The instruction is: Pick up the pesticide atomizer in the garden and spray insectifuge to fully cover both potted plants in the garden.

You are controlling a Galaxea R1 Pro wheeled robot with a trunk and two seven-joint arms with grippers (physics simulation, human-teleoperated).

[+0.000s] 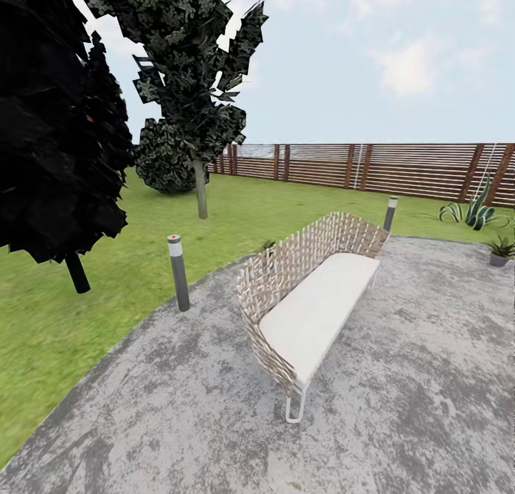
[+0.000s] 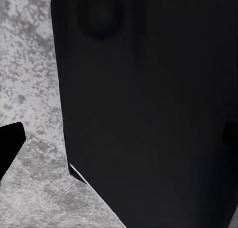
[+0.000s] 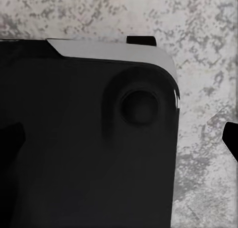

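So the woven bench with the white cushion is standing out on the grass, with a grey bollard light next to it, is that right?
Not quite. In the head view the woven bench stands on the mottled grey paving, not on the grass. The grey bollard light does stand near it, at the paving's edge by the lawn.

Garden layout: paved circle [image 1: 400,408], bench [image 1: 315,308], lawn [image 1: 64,322] and fence [image 1: 372,166].

In the head view, the bench stands on the paved circle, running from near centre away toward the right. A bollard light [image 1: 178,272] stands at the paving edge left of the bench; a second bollard light [image 1: 390,212] stands behind the bench's far end. A small plant [image 1: 267,245] sits just behind the bench back. The lawn lies left of and behind the paving, carrying trees [image 1: 193,79] at the left. The fence bounds the lawn at the rear. An agave [image 1: 472,209] stands before the fence at right, and a potted plant [image 1: 501,249] sits on the paving's right edge. Each wrist view has a robot body panel [image 2: 148,114] close before the pincer, with paving beyond.
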